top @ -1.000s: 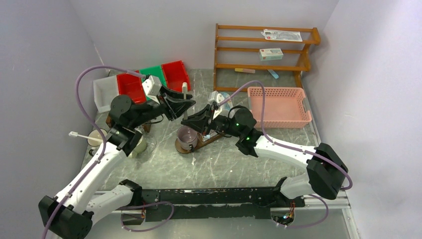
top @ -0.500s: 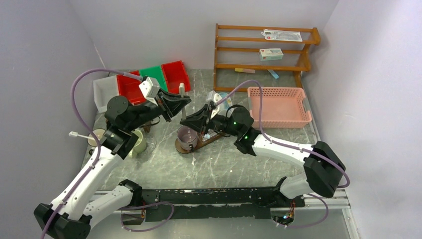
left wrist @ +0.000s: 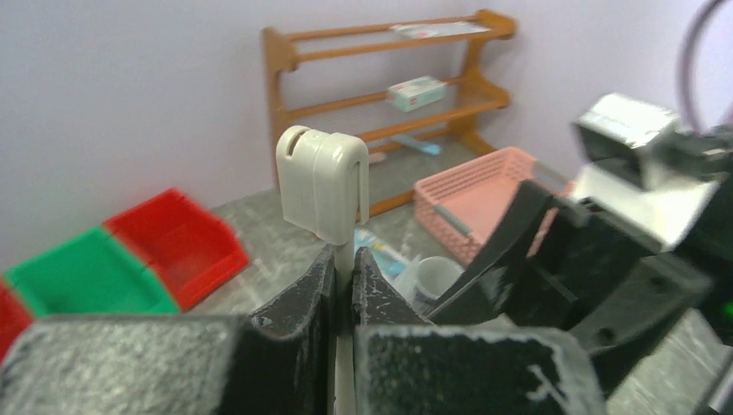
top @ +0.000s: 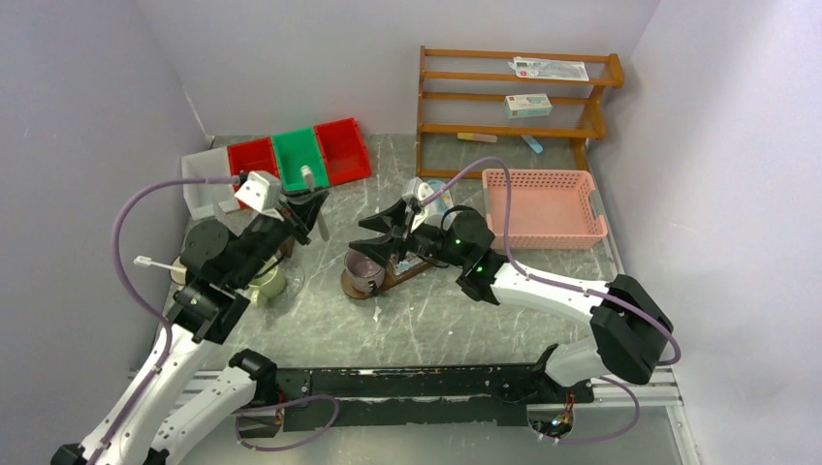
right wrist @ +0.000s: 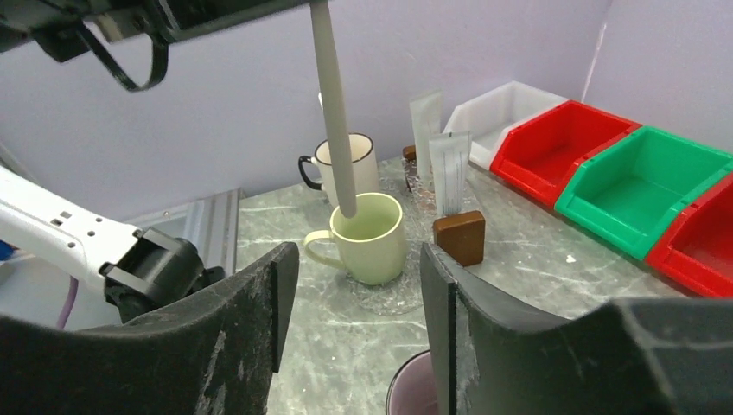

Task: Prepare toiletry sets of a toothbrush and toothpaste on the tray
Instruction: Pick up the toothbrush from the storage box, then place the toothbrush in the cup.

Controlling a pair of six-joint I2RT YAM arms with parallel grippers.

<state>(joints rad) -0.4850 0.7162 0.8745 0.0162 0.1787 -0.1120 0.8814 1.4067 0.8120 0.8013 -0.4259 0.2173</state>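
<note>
Bins (top: pixel 300 155) sit back left, the rack (top: pixel 485 128) behind the basket (top: pixel 557 237), a mug (top: pixel 364 266) on the tray (top: pixel 405 273) centrally.

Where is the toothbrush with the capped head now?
The toothbrush is held roughly upright, head up, in the shut left claw, raised on the left side. In the top view its head shows against the green bin.

No text can be read anywhere. The small box (top: pixel 528 105) on the wooden shelf (top: pixel 465 127) carries coloured print (too small and blurred to make out). The flat packet (top: pixel 550 69) on the top board has dark marks, also illegible. The cover of the toothbrush (left wrist: pixel 322 186) looks plain.
</note>
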